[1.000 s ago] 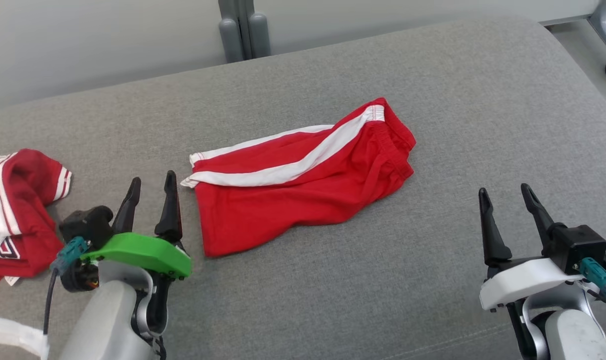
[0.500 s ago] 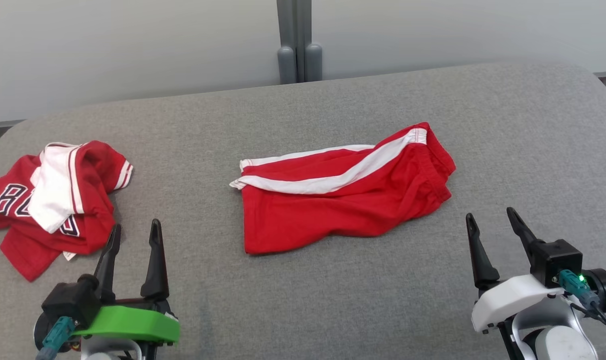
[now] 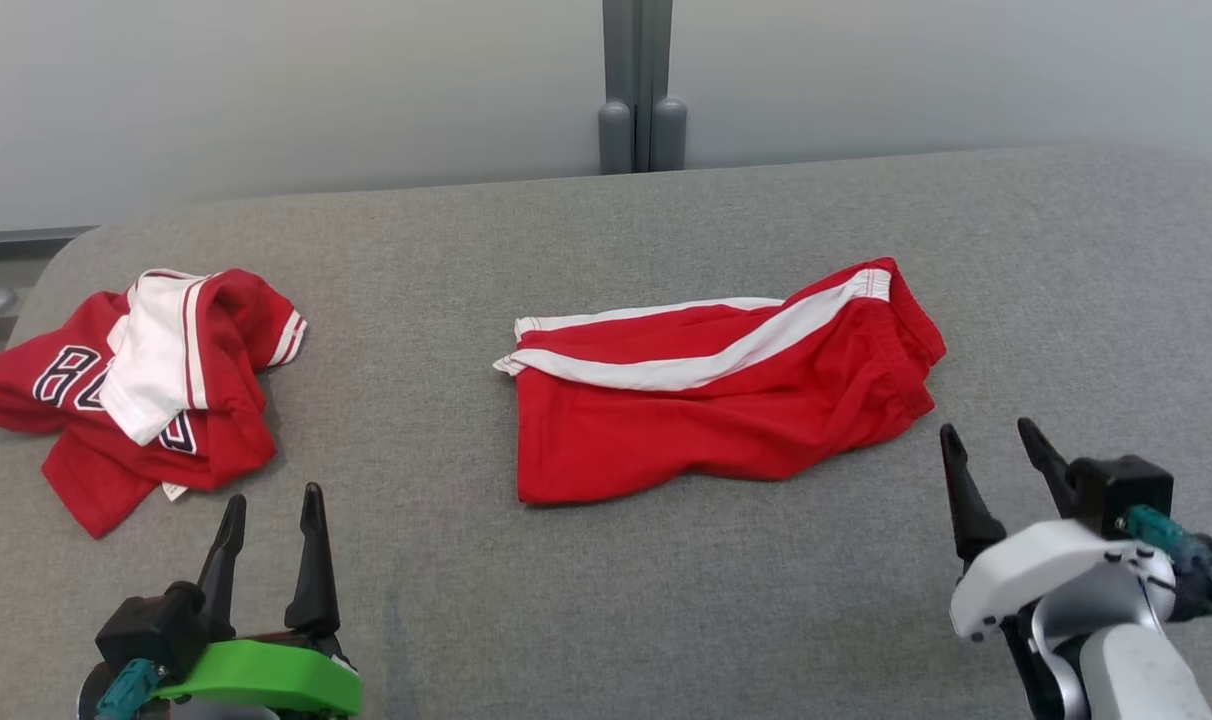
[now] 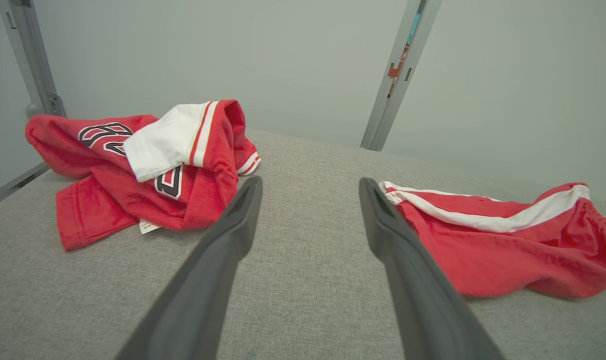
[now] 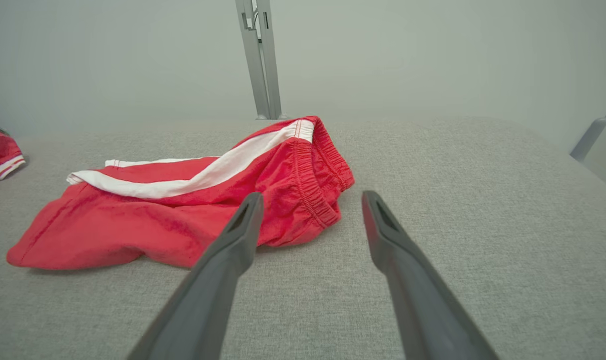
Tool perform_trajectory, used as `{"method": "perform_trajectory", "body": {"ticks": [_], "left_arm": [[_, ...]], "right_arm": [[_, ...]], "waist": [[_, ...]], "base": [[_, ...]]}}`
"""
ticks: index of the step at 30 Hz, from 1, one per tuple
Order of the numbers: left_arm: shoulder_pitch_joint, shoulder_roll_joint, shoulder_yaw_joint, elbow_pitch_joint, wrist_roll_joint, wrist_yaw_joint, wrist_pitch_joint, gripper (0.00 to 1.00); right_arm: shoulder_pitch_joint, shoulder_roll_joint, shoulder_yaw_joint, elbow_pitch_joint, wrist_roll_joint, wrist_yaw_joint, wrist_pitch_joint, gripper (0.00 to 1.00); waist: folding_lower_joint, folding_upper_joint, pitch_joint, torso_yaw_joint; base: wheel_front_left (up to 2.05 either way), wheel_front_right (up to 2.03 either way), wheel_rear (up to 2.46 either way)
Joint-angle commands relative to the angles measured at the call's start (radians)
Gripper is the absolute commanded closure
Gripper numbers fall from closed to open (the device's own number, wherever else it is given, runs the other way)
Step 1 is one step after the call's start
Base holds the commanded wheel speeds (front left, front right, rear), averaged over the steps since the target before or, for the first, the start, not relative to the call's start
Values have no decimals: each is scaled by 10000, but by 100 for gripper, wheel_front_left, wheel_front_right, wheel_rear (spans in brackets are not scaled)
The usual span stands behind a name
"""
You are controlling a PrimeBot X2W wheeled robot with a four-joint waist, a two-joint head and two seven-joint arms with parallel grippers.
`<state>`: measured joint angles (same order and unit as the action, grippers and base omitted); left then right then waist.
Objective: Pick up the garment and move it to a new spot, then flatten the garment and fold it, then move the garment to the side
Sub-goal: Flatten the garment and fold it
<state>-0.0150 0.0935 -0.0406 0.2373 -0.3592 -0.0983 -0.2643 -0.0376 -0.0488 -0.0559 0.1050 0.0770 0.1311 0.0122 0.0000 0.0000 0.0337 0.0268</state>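
Though rumpled at the elastic waistband, red cloth shorts with white side stripe (image 3: 716, 410): lying midway across grey woven upholstered surface (image 3: 666, 600), waistband end to the right. Red-and-white lettered jersey (image 3: 136, 380): crumpled at far left, well apart from shorts. Left hand (image 3: 273, 492): fingers spread wide, holding nothing, near jersey's front edge. Right hand (image 3: 987, 426): fingers spread wide, holding nothing, just beside waistband end of shorts, apart from the cloth.

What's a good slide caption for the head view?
Open left pincer and right pincer, empty, before folded red shorts and a crumpled red jersey on a grey padded surface.
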Motion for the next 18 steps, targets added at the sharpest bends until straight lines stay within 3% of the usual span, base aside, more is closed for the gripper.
{"method": "perform_trajectory", "body": {"ticks": [1, 6, 11, 18], "left_arm": [[-198, -10, 42, 36, 71, -70, 4, 0], [-356, -60, 75, 116, 152, -144, 2, 0], [-600, -106, -26, 114, 205, -211, 2, 0], [-932, -151, -204, 181, 252, -280, 3, 0]], "right_arm": [[-454, -36, -110, 95, 214, -6, 223, 0], [-2101, -322, -201, 1115, 352, -4, 1891, 0], [-3654, -567, -245, 2469, 645, -4, 2867, 0], [-5036, -751, -588, 4475, 527, -4, 2801, 0]], "waist": [[0, 0, 97, -56], [0, 0, 399, -85], [0, 0, 767, 171], [0, 0, 1175, 758]], "base": [[0, 0, 0], [0, 0, 0], [0, 0, 0], [0, 0, 0]]}}
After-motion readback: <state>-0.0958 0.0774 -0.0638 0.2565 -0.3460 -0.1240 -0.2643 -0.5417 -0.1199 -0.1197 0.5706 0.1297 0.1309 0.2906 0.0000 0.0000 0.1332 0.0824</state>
